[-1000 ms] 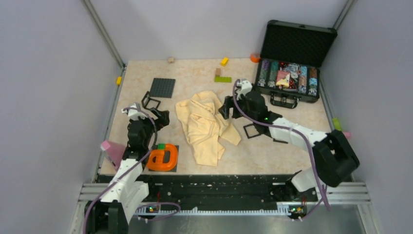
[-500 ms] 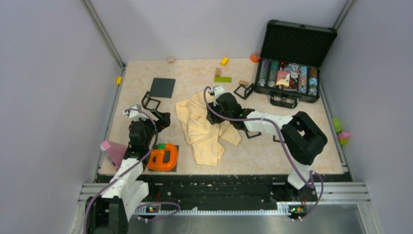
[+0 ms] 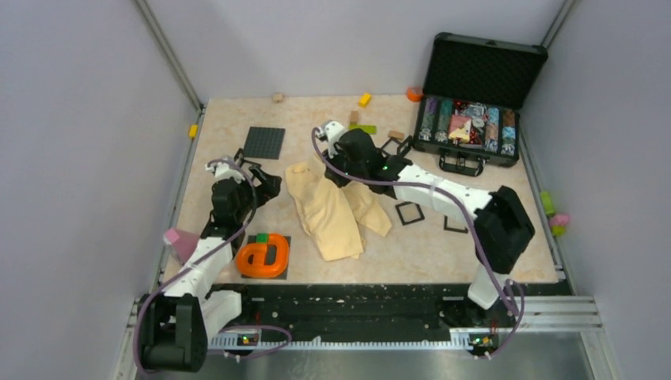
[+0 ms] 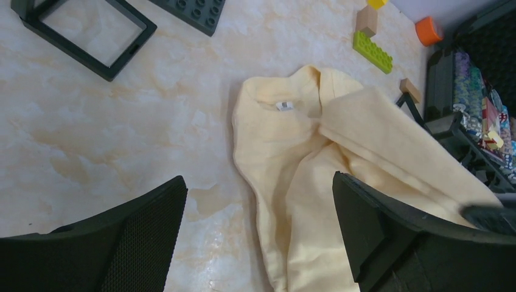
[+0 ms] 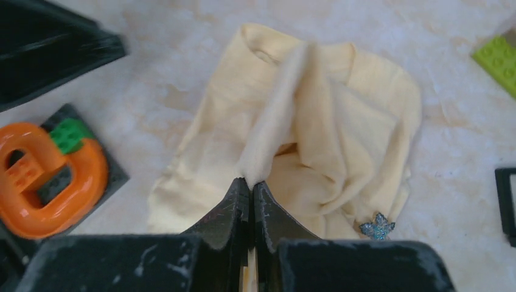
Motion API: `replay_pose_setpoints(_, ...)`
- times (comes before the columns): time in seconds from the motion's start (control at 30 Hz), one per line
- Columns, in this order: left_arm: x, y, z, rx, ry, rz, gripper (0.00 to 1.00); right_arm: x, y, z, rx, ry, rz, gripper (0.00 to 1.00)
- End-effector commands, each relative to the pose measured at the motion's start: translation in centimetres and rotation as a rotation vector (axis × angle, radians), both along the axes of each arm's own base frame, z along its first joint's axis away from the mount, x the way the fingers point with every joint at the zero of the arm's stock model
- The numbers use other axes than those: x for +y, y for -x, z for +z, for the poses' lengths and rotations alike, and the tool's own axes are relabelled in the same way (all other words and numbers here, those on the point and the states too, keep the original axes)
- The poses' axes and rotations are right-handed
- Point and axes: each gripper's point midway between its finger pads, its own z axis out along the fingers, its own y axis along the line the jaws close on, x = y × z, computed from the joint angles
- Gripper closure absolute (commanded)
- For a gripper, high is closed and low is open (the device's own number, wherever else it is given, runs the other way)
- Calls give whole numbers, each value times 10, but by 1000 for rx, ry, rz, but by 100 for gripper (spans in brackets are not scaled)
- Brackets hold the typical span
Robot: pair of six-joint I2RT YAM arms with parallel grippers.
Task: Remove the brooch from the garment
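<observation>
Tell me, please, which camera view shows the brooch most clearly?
The right wrist view: the brooch shows as a small glittery star at the edge of the garment. In the top external and left wrist views I cannot make it out.

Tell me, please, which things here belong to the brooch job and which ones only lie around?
Belong to the job:
garment
brooch, star-shaped, on the garment's edge
right pincer, shut on a garment fold
left pincer, open

Only lying about:
orange ring toy
black square frame
green brick
dark baseplate
chip case
</observation>
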Motion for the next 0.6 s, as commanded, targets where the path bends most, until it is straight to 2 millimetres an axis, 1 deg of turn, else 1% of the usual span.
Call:
replay_pose_setpoints(0.0, 10, -6, 22, 1, -10, 60, 6, 33, 97, 82, -140, -17, 292, 100)
replay_pose_setpoints(0.07, 9, -6, 24, -1, -8, 54, 6, 43, 148, 73, -86, -40, 413, 100)
replay_pose_setpoints(0.13, 7, -6, 23, 2, -1, 42, 6, 48, 191, 55, 19, -87, 497, 100)
replay_pose_setpoints(0.2, 2, -8, 19, 11, -2, 10, 6, 52, 222, 40, 112, -151, 566, 100)
replay_pose_setpoints(0.23, -1, -8, 17, 21, 4, -7, 6, 52, 232, 30, 160, -161, 587, 100)
replay_pose_setpoints(0.27, -7, -10, 15, 28, 10, -39, 6, 50, 237, 19, 194, -152, 590, 91)
replay_pose_setpoints(0.3, -14, -11, 14, 33, 14, -72, 5, 47, 237, 11, 214, -132, 577, 75)
replay_pose_setpoints(0.33, -21, -12, 12, 43, 13, -101, 6, 43, 234, 6, 220, -104, 549, 65)
replay_pose_setpoints(0.37, -27, -14, 12, 50, 2, -124, 6, 39, 228, 6, 207, -85, 509, 55)
replay_pose_setpoints(0.4, -34, -13, 10, 64, -14, -150, 6, 33, 218, 12, 184, -83, 459, 45)
replay_pose_setpoints(0.43, -41, -15, 14, 63, -37, -178, 6, 27, 210, 22, 164, -97, 424, 36)
replay_pose_setpoints(0.5, -54, -14, 16, 65, -78, -226, 7, 11, 191, 47, 135, -157, 359, 28)
replay_pose_setpoints(0.57, -68, -11, 18, 55, -131, -268, 8, -12, 167, 64, 112, -197, 274, 27)
